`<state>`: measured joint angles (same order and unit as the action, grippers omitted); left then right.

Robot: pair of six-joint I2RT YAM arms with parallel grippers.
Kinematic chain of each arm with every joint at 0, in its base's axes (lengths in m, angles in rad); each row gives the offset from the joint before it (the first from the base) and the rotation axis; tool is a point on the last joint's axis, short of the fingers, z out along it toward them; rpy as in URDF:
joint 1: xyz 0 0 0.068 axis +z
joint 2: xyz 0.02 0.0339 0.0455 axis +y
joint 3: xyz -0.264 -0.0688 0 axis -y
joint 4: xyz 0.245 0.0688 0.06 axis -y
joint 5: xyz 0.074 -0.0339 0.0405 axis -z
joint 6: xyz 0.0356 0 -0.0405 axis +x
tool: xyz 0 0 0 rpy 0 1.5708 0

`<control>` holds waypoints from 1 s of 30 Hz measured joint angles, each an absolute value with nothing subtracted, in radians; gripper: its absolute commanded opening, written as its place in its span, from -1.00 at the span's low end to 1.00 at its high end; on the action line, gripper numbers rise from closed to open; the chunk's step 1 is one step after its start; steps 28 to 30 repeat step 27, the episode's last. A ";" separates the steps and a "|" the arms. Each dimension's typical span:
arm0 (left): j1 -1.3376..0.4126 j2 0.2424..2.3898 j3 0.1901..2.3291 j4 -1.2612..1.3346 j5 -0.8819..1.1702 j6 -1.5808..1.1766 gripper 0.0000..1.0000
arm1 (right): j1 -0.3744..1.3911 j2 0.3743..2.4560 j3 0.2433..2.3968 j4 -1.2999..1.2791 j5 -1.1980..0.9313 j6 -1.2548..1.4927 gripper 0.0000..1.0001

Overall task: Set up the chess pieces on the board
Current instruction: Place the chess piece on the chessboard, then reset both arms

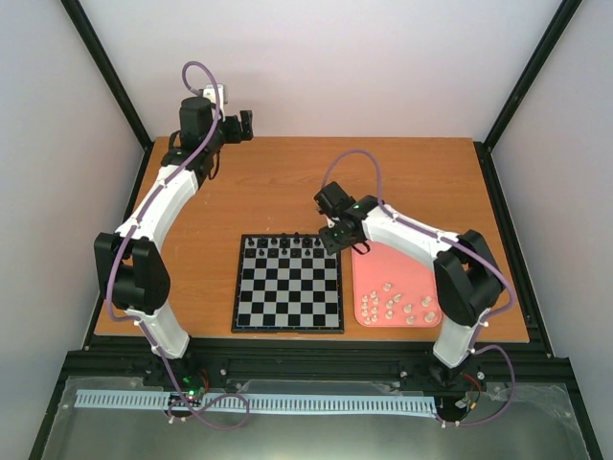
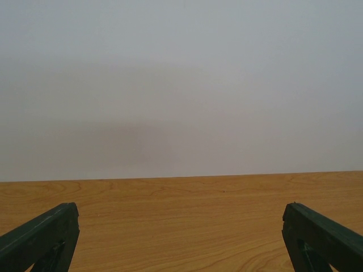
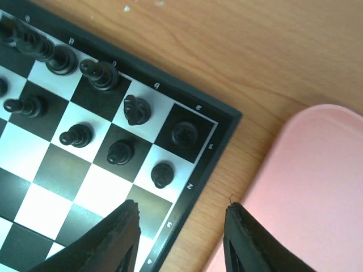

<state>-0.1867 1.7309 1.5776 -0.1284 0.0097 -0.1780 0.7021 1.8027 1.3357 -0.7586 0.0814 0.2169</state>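
Observation:
The chessboard (image 1: 287,299) lies at the table's middle front. Several black chess pieces (image 1: 283,245) stand in its two far rows. In the right wrist view the board's corner (image 3: 224,119) shows, with a black pawn (image 3: 162,174) on the edge square and a black piece (image 3: 185,134) in the corner square. My right gripper (image 3: 182,218) is open and empty, above the board's far right edge (image 1: 337,240). Cream-white pieces (image 1: 400,305) lie on the pink tray (image 1: 383,264). My left gripper (image 1: 245,126) is open and empty at the far left, facing the back wall.
The pink tray (image 3: 317,187) sits just right of the board, with a strip of bare wood between. The left wrist view shows only bare wooden table (image 2: 181,221) and white wall. Black frame posts stand at the table's far corners.

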 measured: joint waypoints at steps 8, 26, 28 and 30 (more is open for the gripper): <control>-0.187 1.731 1.578 -0.129 0.006 -0.178 1.00 | 0.689 1.672 1.319 -0.765 0.176 0.228 1.00; -0.187 1.731 1.578 -0.129 0.004 -0.178 1.00 | 0.453 1.499 1.197 -0.683 0.276 0.234 1.00; -0.187 1.731 1.578 -0.129 0.004 -0.178 0.99 | 0.453 1.502 1.197 -0.683 0.276 0.234 1.00; -0.187 1.731 1.578 -0.129 0.004 -0.178 0.99 | 0.453 1.502 1.197 -0.683 0.276 0.234 1.00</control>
